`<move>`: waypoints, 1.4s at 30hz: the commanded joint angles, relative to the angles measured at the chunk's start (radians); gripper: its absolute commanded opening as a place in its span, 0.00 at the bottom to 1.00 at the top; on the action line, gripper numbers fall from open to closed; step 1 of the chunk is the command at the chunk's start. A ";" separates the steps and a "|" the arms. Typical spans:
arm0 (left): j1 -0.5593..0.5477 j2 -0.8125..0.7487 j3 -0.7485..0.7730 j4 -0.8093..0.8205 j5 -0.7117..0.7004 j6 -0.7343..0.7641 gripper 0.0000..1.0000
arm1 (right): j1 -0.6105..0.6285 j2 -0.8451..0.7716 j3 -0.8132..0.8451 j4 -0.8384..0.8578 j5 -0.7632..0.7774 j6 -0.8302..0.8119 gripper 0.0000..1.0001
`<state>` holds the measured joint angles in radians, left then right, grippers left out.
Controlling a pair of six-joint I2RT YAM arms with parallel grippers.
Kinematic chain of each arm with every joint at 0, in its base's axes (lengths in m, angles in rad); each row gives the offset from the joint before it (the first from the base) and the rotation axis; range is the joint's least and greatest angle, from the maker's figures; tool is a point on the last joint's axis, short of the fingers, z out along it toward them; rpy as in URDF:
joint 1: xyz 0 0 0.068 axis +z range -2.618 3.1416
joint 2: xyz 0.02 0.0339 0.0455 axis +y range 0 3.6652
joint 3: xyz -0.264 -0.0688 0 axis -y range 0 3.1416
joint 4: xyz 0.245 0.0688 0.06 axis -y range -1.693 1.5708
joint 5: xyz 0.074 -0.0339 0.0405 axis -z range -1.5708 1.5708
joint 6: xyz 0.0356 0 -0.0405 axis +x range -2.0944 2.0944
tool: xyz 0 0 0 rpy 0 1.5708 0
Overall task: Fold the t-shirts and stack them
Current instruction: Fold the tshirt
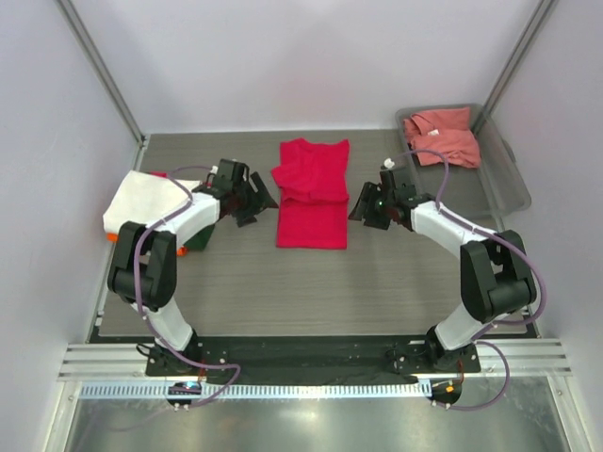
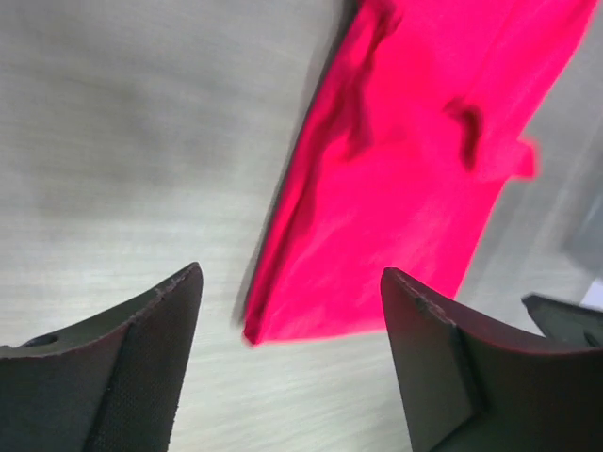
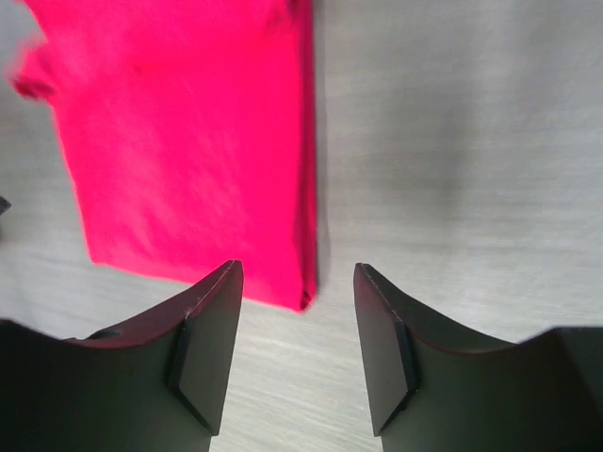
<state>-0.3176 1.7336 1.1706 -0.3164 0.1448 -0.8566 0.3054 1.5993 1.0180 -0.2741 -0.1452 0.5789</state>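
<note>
Left hand [image 1: 252, 200] and right hand [image 1: 369, 205]: both spread, empty. The crimson shirt [image 1: 312, 193] lies on the table [image 1: 245, 273] between them, its near corners just ahead of each hand. Recommended: pinch every layer at both corners, then fold evenly.

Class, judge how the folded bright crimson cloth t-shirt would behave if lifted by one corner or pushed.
The bright crimson cloth t-shirt would probably droop and unfold: its creased layers lie limp and flat. Thin fabric, so likely light. Pushed across the grey tabletop, it may bunch rather than slide whole.
</note>
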 commanded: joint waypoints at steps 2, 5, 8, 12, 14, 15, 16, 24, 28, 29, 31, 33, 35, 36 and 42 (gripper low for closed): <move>-0.047 -0.029 -0.112 0.066 0.029 0.002 0.75 | 0.021 -0.002 -0.101 0.122 -0.103 0.018 0.54; -0.064 -0.028 -0.132 0.079 0.035 -0.002 0.72 | 0.034 0.028 -0.122 0.145 -0.123 0.016 0.53; -0.071 -0.014 -0.157 0.097 0.053 -0.007 0.68 | 0.041 0.062 -0.124 0.154 -0.128 0.018 0.52; -0.074 -0.006 -0.195 0.132 0.068 -0.012 0.67 | 0.052 0.097 -0.128 0.174 -0.128 0.018 0.50; -0.074 -0.002 -0.203 0.134 0.062 -0.013 0.65 | 0.052 0.117 -0.127 0.179 -0.131 0.019 0.47; -0.074 0.000 -0.204 0.138 0.064 -0.015 0.63 | 0.054 0.122 -0.127 0.177 -0.134 0.018 0.43; -0.074 0.003 -0.210 0.138 0.064 -0.016 0.63 | 0.054 0.128 -0.127 0.179 -0.136 0.021 0.37; -0.074 0.006 -0.236 0.163 0.072 -0.024 0.52 | 0.057 0.154 -0.131 0.176 -0.133 0.013 0.14; -0.074 0.014 -0.249 0.169 0.072 -0.024 0.45 | 0.057 0.157 -0.134 0.182 -0.131 0.010 0.01; -0.072 0.018 -0.252 0.174 0.075 -0.027 0.45 | 0.057 0.159 -0.136 0.185 -0.136 0.012 0.01; -0.074 0.032 -0.255 0.189 0.090 -0.030 0.43 | 0.057 0.162 -0.136 0.188 -0.137 0.012 0.01; -0.074 0.044 -0.255 0.195 0.095 -0.035 0.39 | 0.057 0.165 -0.134 0.188 -0.137 0.012 0.01; -0.074 0.050 -0.259 0.197 0.096 -0.038 0.36 | 0.057 0.166 -0.134 0.188 -0.139 0.010 0.01; -0.075 0.052 -0.261 0.198 0.096 -0.042 0.34 | 0.055 0.168 -0.134 0.190 -0.140 0.012 0.01; -0.087 0.072 -0.279 0.229 0.101 -0.055 0.04 | 0.057 0.166 -0.133 0.191 -0.145 0.012 0.01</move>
<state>-0.3931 1.7729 0.9211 -0.0883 0.2489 -0.9112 0.3561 1.7477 0.8890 -0.0757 -0.2970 0.6033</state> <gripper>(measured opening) 0.082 0.033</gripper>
